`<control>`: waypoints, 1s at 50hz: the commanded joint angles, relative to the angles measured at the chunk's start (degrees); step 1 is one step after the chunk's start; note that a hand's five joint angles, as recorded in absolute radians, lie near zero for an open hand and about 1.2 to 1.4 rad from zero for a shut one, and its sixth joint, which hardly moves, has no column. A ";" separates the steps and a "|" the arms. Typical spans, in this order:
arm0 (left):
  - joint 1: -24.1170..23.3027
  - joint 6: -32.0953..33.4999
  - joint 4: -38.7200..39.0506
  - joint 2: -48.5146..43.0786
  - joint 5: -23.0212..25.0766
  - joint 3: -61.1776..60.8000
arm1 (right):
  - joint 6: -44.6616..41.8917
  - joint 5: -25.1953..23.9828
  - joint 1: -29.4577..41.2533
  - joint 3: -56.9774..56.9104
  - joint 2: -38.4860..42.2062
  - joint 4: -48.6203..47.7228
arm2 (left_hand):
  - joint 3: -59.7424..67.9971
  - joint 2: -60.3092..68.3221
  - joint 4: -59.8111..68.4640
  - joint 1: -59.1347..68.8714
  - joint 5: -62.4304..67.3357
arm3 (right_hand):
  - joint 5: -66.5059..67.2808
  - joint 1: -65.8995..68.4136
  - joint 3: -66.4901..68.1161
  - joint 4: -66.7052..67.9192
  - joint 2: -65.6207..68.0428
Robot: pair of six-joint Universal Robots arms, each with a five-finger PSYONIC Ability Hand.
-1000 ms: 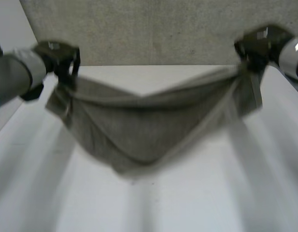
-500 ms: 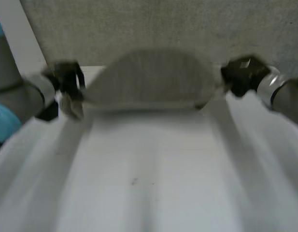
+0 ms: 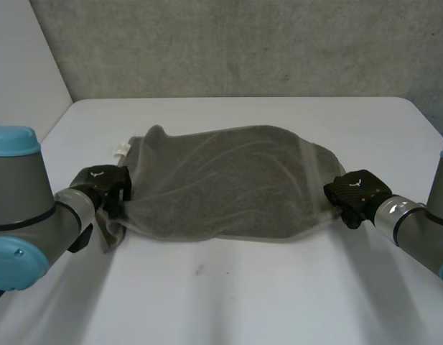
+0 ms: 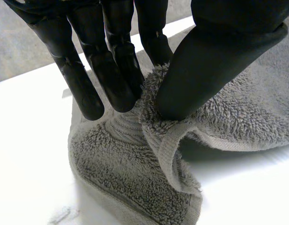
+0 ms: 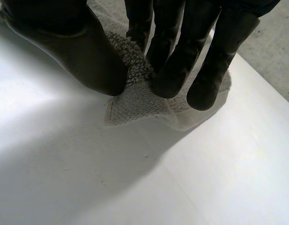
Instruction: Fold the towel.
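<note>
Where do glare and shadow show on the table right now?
Right wrist view: bright glare on the table beside the right hand pinching the towel. Left wrist view: dark shadow under the towel's raised fold by the left hand. Head view: no harsh glare.

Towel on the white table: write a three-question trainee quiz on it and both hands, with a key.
1. True or false: the towel hangs in the air, clear of the table.
2. How does the left hand hold the towel? A. pinched between thumb and fingers; B. flat palm on its middle; C. not touching it.
3. Fill the gap: the right hand pinches the towel at a ___.
Key: 1 false, it lies spread on the table; 2 A; 3 corner.
</note>
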 commanded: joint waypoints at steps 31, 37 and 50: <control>0.22 19.08 -16.94 16.74 2.35 -12.78 | -15.98 -4.34 -11.41 9.96 -23.16 28.36 | 10.27 10.40 10.14 12.90 11.94 | 3.53 4.90 3.07 3.29 4.95; 0.48 18.82 -13.17 9.81 3.76 -8.57 | -10.11 -4.17 -11.32 6.73 -15.16 20.81 | 10.27 10.40 10.14 12.90 11.94 | 3.53 4.90 3.07 3.29 4.95; 0.22 18.38 -10.52 -2.68 3.23 3.39 | -1.49 -2.50 -8.25 4.60 -9.52 9.73 | 10.27 10.40 10.14 12.90 11.94 | 3.53 4.90 3.07 3.29 4.95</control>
